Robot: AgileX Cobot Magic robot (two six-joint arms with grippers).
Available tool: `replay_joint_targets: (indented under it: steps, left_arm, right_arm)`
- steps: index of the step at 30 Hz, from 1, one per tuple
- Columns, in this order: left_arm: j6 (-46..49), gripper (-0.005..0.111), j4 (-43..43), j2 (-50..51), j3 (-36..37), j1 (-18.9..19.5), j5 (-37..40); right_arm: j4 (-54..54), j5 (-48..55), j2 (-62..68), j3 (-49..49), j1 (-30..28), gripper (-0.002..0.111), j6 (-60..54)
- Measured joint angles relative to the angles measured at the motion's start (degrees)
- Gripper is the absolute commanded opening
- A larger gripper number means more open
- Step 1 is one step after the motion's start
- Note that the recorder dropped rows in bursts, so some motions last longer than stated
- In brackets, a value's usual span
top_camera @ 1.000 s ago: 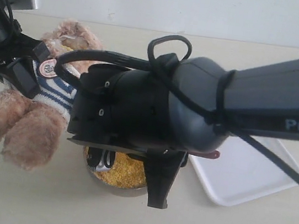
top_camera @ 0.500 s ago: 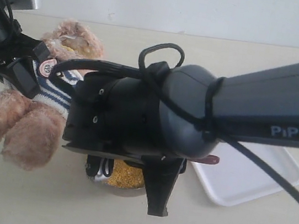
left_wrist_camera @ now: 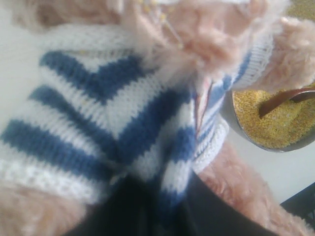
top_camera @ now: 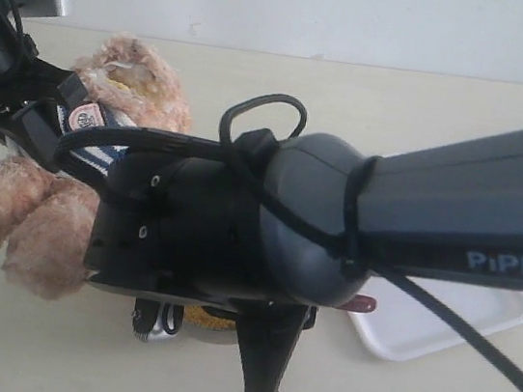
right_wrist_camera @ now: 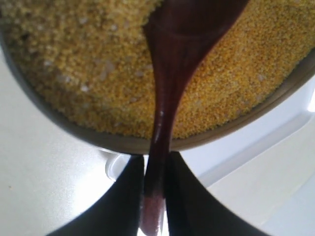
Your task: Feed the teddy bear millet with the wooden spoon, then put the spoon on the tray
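The white lettering "PiPER" is carried on the dark right arm (top_camera: 455, 204), cut at the picture's edge. On the teddy bear (top_camera: 136, 86) a small round badge (top_camera: 82, 117) is seen; its print, possibly lettering, cannot be read.

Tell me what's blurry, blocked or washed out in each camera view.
Exterior view: the right arm fills most of the frame. Left wrist view: the teddy bear is too close, its fur soft. Right wrist view: the wooden spoon is blurred, the millet sharper, the tray washed out.
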Motion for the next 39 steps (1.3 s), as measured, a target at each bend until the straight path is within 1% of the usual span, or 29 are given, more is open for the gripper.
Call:
replay_joint_targets:
  steps: [5, 11, 22, 28, 39]
  left_arm:
    - [0.0, 0.004, 0.0, 0.0, 0.0, 0.0, 0.0]
    - [0.0, 0.004, 0.0, 0.0, 0.0, 0.0, 0.0]
    - [0.0, 0.004, 0.0, 0.0, 0.0, 0.0, 0.11]
    - [0.0, 0.004, 0.0, 0.0, 0.0, 0.0, 0.11]
    - [0.0, 0.004, 0.0, 0.0, 0.0, 0.0, 0.22]
  right_arm:
    - [1.53, 0.03, 0.0, -0.55, -0.27, 0.0, 1.6]
    - [6.71, 0.55, 0.0, -3.56, -2.95, 0.0, 0.87]
    - [10.83, 0.11, 0.0, -4.82, -3.09, 0.0, -1.41]
    - [15.2, -0.12, -0.2, -5.18, -5.53, 0.0, -1.76]
    - [16.92, -0.31, -0.36, -5.18, -5.91, 0.0, -2.6]
